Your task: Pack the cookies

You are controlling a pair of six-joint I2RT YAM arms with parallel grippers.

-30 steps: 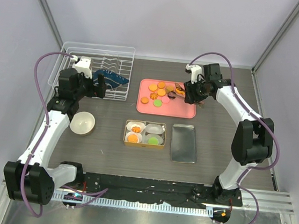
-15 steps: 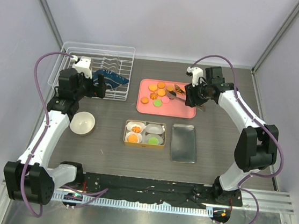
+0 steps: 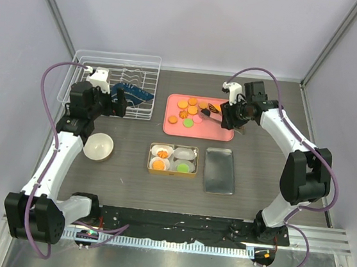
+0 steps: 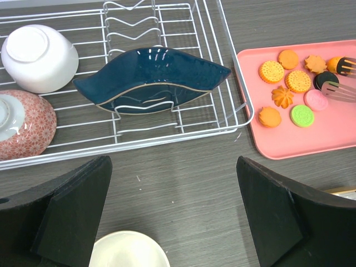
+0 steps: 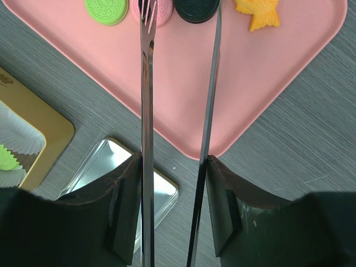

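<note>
Several cookies (image 3: 191, 109), mostly orange, lie on the pink tray (image 3: 214, 131). My right gripper (image 5: 173, 206) is shut on metal tongs (image 5: 147, 111). The tongs' open tips reach over the tray to either side of the black cookie (image 5: 194, 10), with the pink cookie (image 5: 158, 14) and a green one (image 5: 105, 11) beside it. The left wrist view shows the tongs (image 4: 342, 89) at the black cookie (image 4: 324, 79). My left gripper (image 4: 172, 217) hangs open over bare table by the rack, holding nothing. The gold tin (image 3: 173, 159) holds paper cups, some with orange and green cookies inside.
The tin's silver lid (image 3: 220, 170) lies right of the tin. A cream bowl (image 3: 98, 146) sits on the table at left. The white wire rack (image 3: 110, 77) at the back left carries a dark blue dish (image 4: 150, 78) and two bowls.
My right gripper has shifted the tongs slightly left over the tray, toward the black cookie. The left arm has not moved.
</note>
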